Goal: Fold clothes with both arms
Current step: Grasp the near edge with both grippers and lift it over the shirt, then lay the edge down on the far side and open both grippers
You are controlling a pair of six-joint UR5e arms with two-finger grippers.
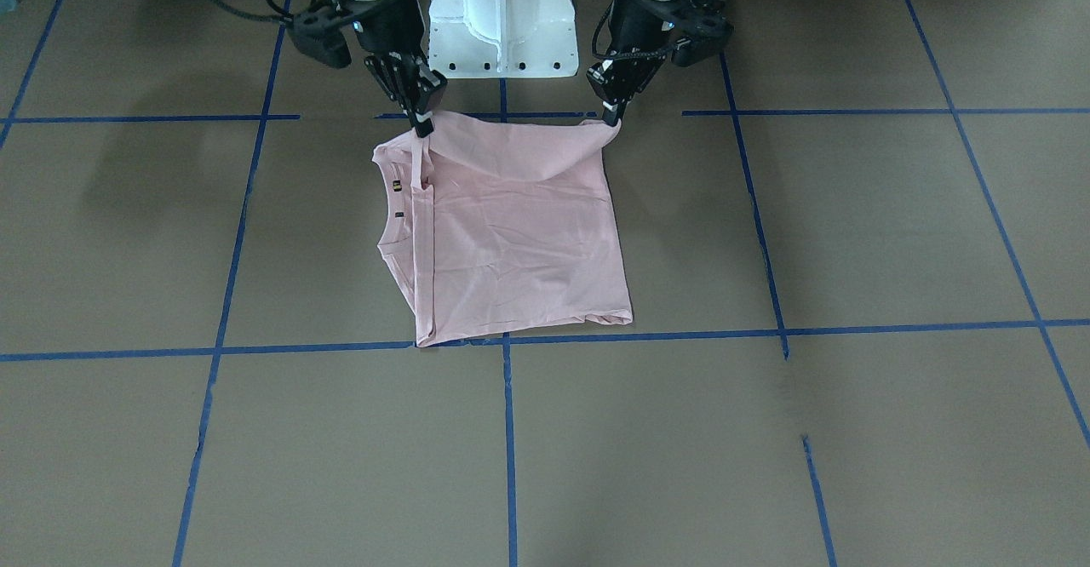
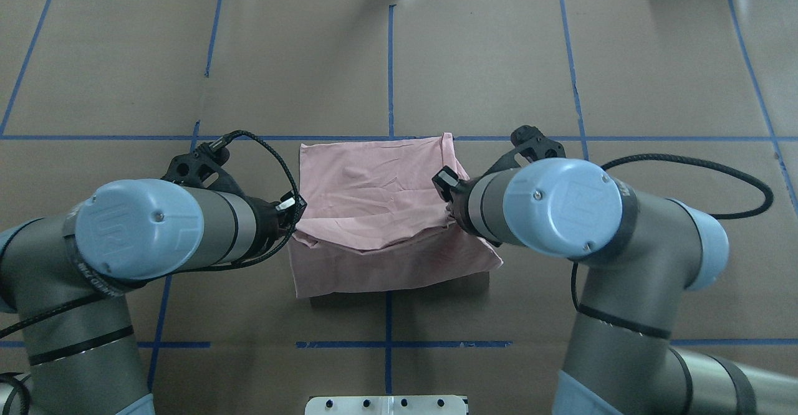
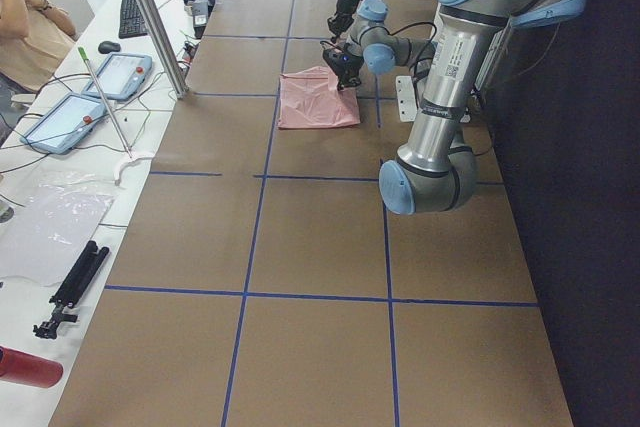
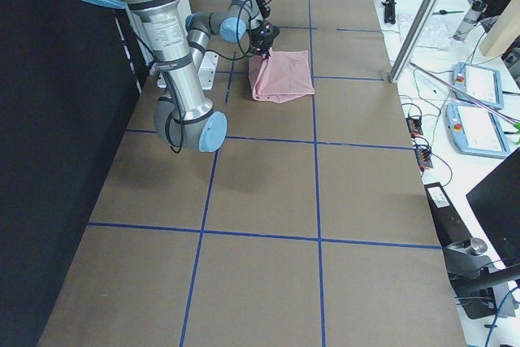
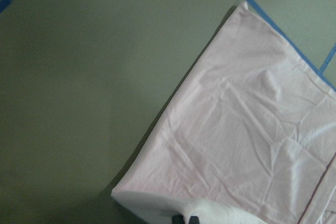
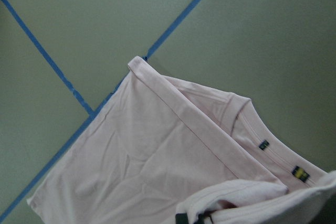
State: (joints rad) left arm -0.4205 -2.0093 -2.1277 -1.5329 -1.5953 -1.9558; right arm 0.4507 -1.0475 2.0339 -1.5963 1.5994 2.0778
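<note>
The pale pink T-shirt lies partly folded on the brown table, plain side up. Its ribbed collar shows along the edge on the robot's right. My left gripper is shut on the corner nearest the robot and holds it well above the table. My right gripper is shut on the other near corner beside the collar. From overhead, the left gripper and right gripper hold that near edge raised, so it sags between them over the shirt. The wrist views show cloth bunched at the fingertips.
The white pedestal base stands just behind the shirt. Blue tape lines grid the table. A side bench holds tablets and cables.
</note>
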